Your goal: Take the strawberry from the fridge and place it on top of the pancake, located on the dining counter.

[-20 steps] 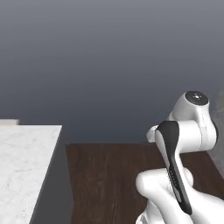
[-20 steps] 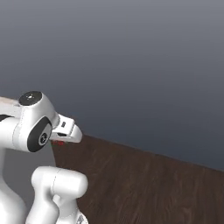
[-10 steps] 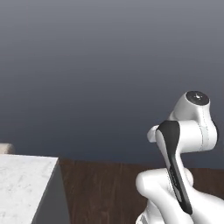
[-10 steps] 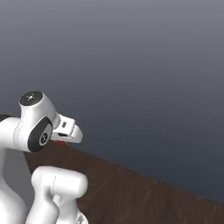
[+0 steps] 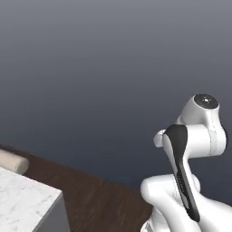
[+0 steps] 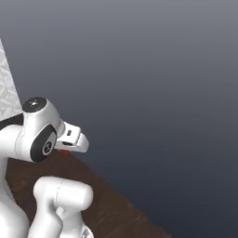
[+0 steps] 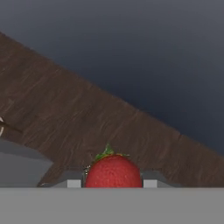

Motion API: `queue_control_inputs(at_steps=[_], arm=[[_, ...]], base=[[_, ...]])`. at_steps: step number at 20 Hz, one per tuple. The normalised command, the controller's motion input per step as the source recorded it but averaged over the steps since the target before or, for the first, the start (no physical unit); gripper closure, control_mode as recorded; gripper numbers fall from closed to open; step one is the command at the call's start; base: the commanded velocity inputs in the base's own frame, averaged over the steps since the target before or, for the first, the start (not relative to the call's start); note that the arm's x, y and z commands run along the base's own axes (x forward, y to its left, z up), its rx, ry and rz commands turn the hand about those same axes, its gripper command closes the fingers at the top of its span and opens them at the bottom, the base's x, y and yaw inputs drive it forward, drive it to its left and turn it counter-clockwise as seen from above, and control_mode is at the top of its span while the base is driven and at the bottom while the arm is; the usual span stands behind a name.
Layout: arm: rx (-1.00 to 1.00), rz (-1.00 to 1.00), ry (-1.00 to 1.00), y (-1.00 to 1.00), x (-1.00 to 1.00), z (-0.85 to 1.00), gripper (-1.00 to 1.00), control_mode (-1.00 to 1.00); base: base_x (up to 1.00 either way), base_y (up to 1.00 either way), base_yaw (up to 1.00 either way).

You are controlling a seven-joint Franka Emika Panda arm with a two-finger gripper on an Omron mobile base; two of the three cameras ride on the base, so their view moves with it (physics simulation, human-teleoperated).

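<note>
A plain dark grey-blue wall (image 5: 99,68) is filling most of the left base view, shading from lighter at the top to darker lower down. A dark brown wood floor (image 5: 104,204) is running along its foot, its planks showing a fine grain. At the lower left a table corner (image 5: 22,204) with a white, grey-veined marble top and plain grey side is standing on the floor. Just behind it a pale beige rounded thing (image 5: 12,161) is poking in; what it is cannot be told. In the right base view a strip of pale patterned surface (image 6: 8,88) is showing at the left edge.
</note>
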Motion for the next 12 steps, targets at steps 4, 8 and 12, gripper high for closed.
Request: queue_control_inputs(at_steps=[4,8,12], arm=[[0.00,0.00,0.00,0.00,0.00,0.00,1.00,1.00],[0.00,0.00,0.00,0.00,0.00,0.00,1.00,1.00],[0.00,0.00,0.00,0.00,0.00,0.00,1.00,1.00]], base=[[1.00,0.00,0.47],[1.00,-0.01,0.48],[1.00,-0.27,0.65]])
